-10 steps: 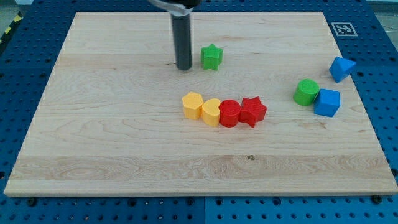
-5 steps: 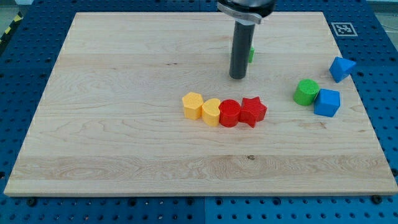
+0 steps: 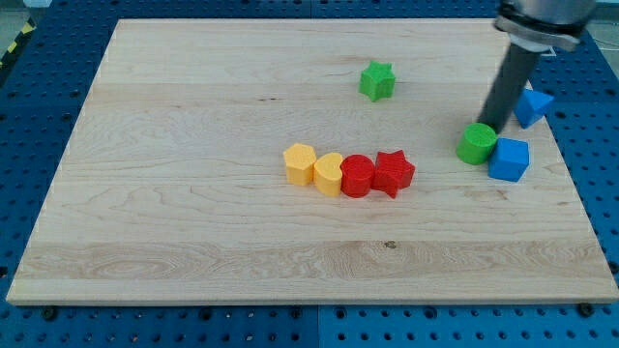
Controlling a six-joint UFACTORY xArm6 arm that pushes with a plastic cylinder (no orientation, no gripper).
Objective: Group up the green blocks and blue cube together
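Observation:
A green star block [image 3: 377, 80] lies near the view's top, right of centre. A green round block [image 3: 475, 143] sits at the view's right, touching a blue cube [image 3: 509, 159] on its right. My tip [image 3: 494, 127] stands just above and behind the green round block, close to its upper right edge, between it and a blue angular block [image 3: 531, 105]. The star is well to the left of my tip.
A row of touching blocks lies mid-board: a yellow block [image 3: 300, 163], a yellow heart-like block [image 3: 329, 174], a red round block [image 3: 357, 176] and a red star [image 3: 393, 172]. The wooden board [image 3: 193, 222] rests on a blue perforated table.
My tip has swept from left of the green star across to the view's right, by the green round block. The star has shifted right and slightly up.

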